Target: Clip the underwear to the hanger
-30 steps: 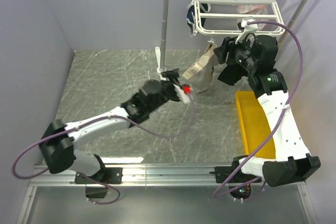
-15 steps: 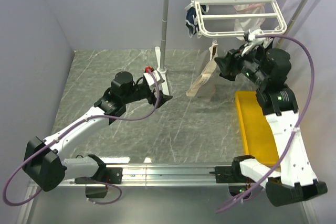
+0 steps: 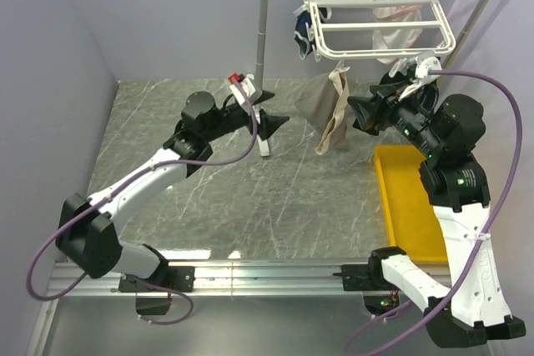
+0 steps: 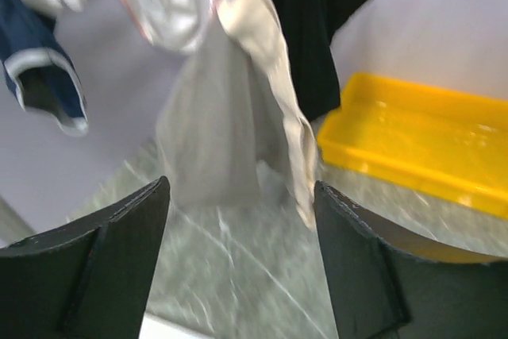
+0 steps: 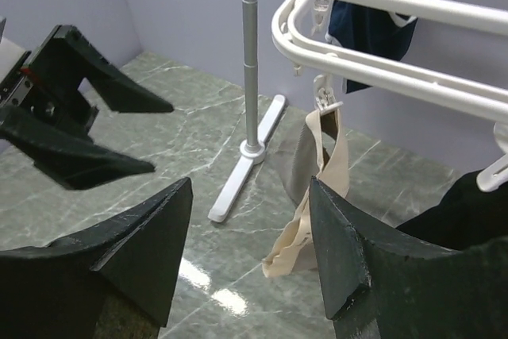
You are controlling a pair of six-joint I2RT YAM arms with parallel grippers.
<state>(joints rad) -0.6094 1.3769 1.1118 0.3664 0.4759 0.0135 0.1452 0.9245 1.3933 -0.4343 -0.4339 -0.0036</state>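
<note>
The taupe underwear (image 3: 321,106) with its beige waistband (image 5: 317,196) hangs limp from a clip (image 5: 325,99) on the front bar of the white hanger (image 3: 380,35). Neither gripper touches it. My left gripper (image 3: 279,108) hovers left of it, open and empty, facing the cloth (image 4: 210,132) between its fingers (image 4: 119,244). To the right of the garment my right gripper (image 3: 357,114) is also open and empty. Its wrist view looks past the hanging underwear to the left gripper (image 5: 161,137).
The grey pole stand (image 3: 262,47) has a white foot (image 5: 242,172) on the marble floor, close to the left gripper. Navy briefs (image 4: 40,77) and a black garment (image 4: 313,29) hang on the rack too. A yellow tray (image 3: 409,198) lies at the right.
Both grippers have risen a little. The underwear now hangs alone from the clip and has swung a little.
</note>
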